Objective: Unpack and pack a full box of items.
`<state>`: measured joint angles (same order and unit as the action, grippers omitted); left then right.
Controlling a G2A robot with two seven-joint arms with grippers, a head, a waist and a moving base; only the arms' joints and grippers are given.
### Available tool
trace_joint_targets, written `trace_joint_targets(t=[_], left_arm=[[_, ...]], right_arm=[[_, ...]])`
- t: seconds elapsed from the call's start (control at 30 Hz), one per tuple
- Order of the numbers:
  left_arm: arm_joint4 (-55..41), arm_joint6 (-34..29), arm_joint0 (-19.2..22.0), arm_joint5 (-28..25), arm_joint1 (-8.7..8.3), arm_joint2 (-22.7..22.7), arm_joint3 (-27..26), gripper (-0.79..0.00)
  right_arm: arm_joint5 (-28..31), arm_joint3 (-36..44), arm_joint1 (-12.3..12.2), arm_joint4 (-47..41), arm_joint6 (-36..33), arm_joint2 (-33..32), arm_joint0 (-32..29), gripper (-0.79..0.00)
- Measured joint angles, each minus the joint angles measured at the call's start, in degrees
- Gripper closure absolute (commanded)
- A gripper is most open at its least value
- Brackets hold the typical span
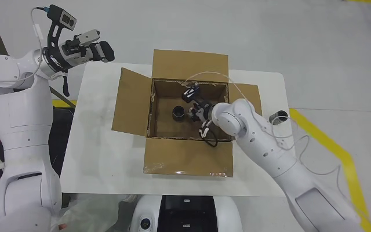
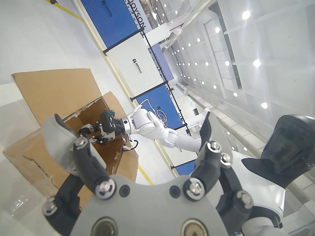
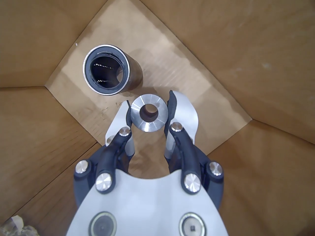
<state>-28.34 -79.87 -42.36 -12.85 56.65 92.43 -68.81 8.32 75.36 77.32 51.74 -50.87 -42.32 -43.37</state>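
I hold one silver ring (image 3: 147, 126) clamped in my right gripper (image 3: 149, 106) mid-box (image 1: 188, 156), walls well apart; one dark cylinder (image 3: 134, 74) stands just left. Left gripper (image 1: 103, 51) jaws spread, far left

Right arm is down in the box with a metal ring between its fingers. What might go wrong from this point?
1. The right gripper pinches the metal ring by its smooth rim, near the tips; it may slip on lifting.
2. The dark cylinder stands upright close beside the ring; a finger could topple it.
3. The box walls are near; a slanted lift might snag.
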Motion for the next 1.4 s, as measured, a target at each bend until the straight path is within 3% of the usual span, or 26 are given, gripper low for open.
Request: trace_joint_targets(t=[0.27, 0.63, 0.77, 1.13, 1.4], left_arm=[[0.0, 0.0, 0.0, 0.0, 0.00, 0.0, 0.0, -0.785], [0.0, 0.0, 0.0, 0.0, 0.00, 0.0, 0.0, -0.785], [0.0, 0.0, 0.0, 0.0, 0.00, 0.0, 0.0, -0.785], [0.0, 0.0, 0.0, 0.0, 0.00, 0.0, 0.0, -0.785], [0.0, 0.0, 0.0, 0.0, 0.00, 0.0, 0.0, -0.785]], right_arm=[[0.6, -1.8, 0.7, 0.3, 0.3, 0.7, 0.3, -0.280], [1.1, -3.2, 1.4, 1.2, 0.2, 1.0, 0.6, -0.388], [0.9, -2.2, 1.3, 1.6, 0.5, 0.3, 0.3, -0.468], [2.1, 10.2, -1.1, 3.9, -0.2, -6.3, -5.6, -0.570], [3.2, 20.9, -2.9, 5.1, -0.3, -11.8, -11.6, -0.582]])
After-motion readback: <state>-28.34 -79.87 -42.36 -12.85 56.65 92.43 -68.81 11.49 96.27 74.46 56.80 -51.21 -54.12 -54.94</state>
